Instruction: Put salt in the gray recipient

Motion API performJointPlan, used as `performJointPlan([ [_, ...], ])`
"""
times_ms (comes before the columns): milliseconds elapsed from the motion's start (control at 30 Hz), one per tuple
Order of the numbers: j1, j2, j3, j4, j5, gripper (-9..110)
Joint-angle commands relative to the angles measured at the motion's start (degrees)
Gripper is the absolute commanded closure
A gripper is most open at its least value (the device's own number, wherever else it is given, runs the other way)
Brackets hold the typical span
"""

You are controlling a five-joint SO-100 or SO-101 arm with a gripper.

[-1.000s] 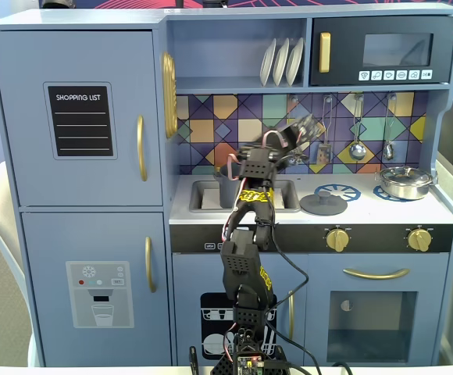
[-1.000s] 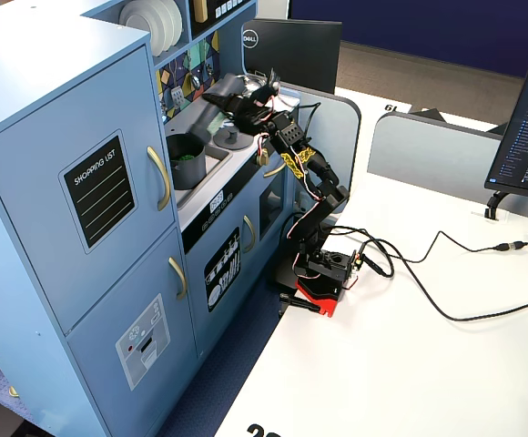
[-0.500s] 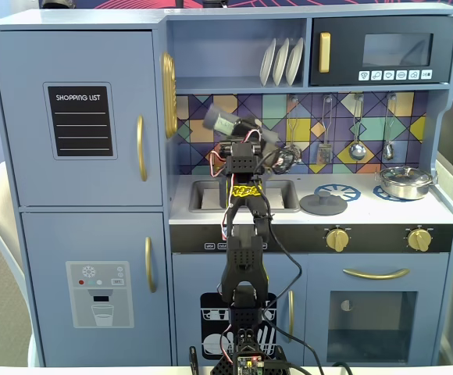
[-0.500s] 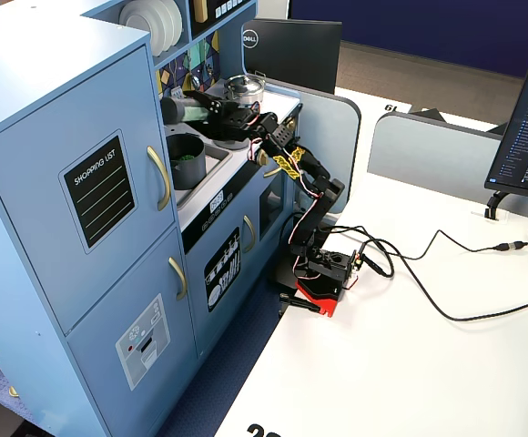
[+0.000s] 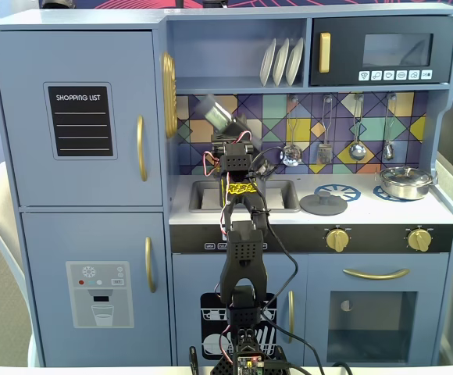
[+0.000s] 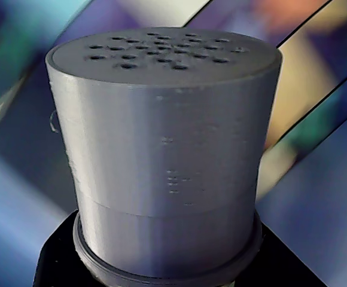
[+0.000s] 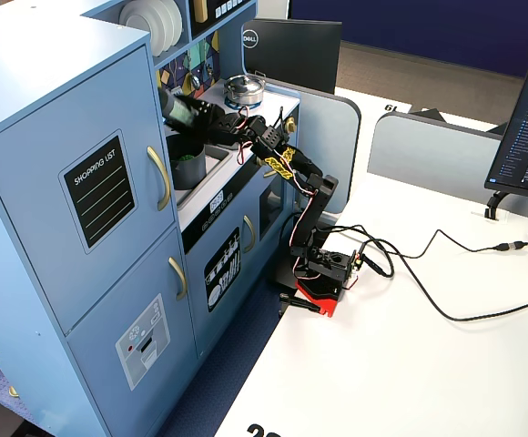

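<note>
Jaws clenched on the salt [image 6: 164,155] is what we see: the shaker sits gripped at its base in the wrist view, its lighter perforated top facing the camera with the patterned backsplash blurred behind it. From the front fixed view we see the salt [image 5: 217,114] carried high above the sink, tilted so its top leans up and to the left, blurred against the coloured tiles of the backsplash [image 5: 367,117]. The gripper [image 5: 228,134] holds it just below, at the end of the black arm [image 5: 240,258] that rises from the base in front of the toy kitchen.

From the side fixed view we see the salt [image 7: 177,107] lying nearly level, its far end pointing toward the fridge side of the kitchen, and the gripper [image 7: 205,113] reaching in over the counter. Directly under the shaker in that view stands the gray recipient [image 7: 185,161], a dark pot set in the sink with something green inside it; shaker and pot are apart, the shaker well above the rim.

On the counter [image 5: 367,211] to the right in the front view we see a flat gray lid [image 5: 323,205] with a knob beside a blue burner ring, and further right a shiny steel pan [image 5: 404,182]. Three white plates [image 5: 282,62] stand in the shelf above
</note>
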Motion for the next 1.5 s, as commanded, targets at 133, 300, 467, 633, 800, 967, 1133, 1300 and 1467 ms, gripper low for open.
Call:
performJointPlan([
  [133,-3.16,0.0,-6.06,-0.26,2.99,102],
  [300,-4.13,-1.67,-6.24,-11.34,3.16,102],
  [467,-0.09,-4.83,-13.27,4.66,6.77,102],
  [633,0.09,-4.22,-10.81,6.06,6.68,102],
  [800,-2.99,-3.25,-5.98,-13.54,2.11,102],
  [967,0.09,-4.83,-10.72,-4.13,3.08,102],
  [1133,0.97,-4.66,-8.96,5.98,6.5,102],
  [1300,-3.16,-3.6,-4.75,-13.8,2.37,102],
  [1467,-1.58,-4.92,-8.53,-8.35,3.87,102],
])
